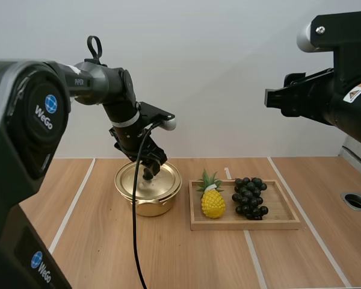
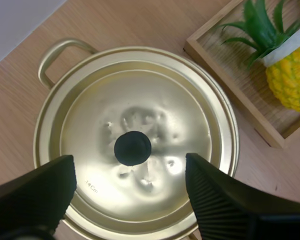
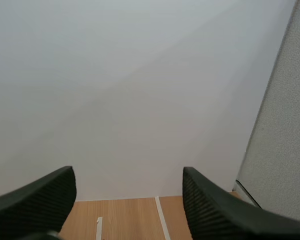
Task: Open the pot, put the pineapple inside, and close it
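Directly under my left fingers [image 2: 35, 195] sits the lid's black knob [image 2: 132, 148], centred in the gap. They stand wide apart, gripping nothing. The lid [image 2: 140, 90] lies flat on the gold pot [image 1: 148, 195], centre-left of the high frame on the desk [image 1: 186, 259]. Shiny metal, dimpled round the knob, one loop handle showing. My guess at the next move: straight down, then pinch the knob.

The pineapple [image 1: 212, 202] is at the left end of the wooden tray [image 1: 289, 224], just right of the pot, crown toward frame top, grapes [image 1: 249, 197] beside it.

My right fingers [image 3: 35, 200] are wide too and empty, raised at upper right, well apart. The left arm is nearer.
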Robot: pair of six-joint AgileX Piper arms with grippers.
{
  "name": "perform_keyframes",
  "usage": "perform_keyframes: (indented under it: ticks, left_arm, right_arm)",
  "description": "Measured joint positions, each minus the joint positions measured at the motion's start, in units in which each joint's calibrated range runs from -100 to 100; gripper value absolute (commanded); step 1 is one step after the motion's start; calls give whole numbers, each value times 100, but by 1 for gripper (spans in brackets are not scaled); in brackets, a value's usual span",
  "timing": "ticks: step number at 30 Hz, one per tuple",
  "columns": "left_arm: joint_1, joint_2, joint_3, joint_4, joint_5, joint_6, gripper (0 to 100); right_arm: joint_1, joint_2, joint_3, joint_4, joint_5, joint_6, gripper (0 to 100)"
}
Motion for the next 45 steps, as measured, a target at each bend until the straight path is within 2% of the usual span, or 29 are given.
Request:
perform_keyframes:
  ticks: [14, 29, 30, 31, 34, 36, 37, 45]
  left_arm:
    - [0, 447, -70, 83, -629, 137, 100]
    - [0, 838, -70, -208, -940, 340, 100]
    - [0, 838, -70, -208, -940, 340, 93]
    - [0, 838, -70, -208, -940, 330, 80]
    - [0, 838, -70, -217, -923, 294, 37]
    - [-7, 838, -70, -234, -923, 223, 4]
    - [-5, 838, -70, -219, -906, 213, 0]
    - [-8, 838, -85, 0, -823, 107, 0]
  right_arm:
    - [-79, 0, 0, -3, 89, -46, 100]
    - [-111, 26, 0, -3, 218, -219, 100]
    - [-111, 52, 0, -3, 218, -219, 100]
    - [-111, 50, 0, -3, 218, -230, 100]
    - [-111, 54, 0, -3, 236, -240, 100]
    - [-111, 54, 0, -3, 236, -250, 100]
    - [-111, 54, 0, -3, 236, -259, 100]
    - [-111, 54, 0, -3, 254, -259, 100]
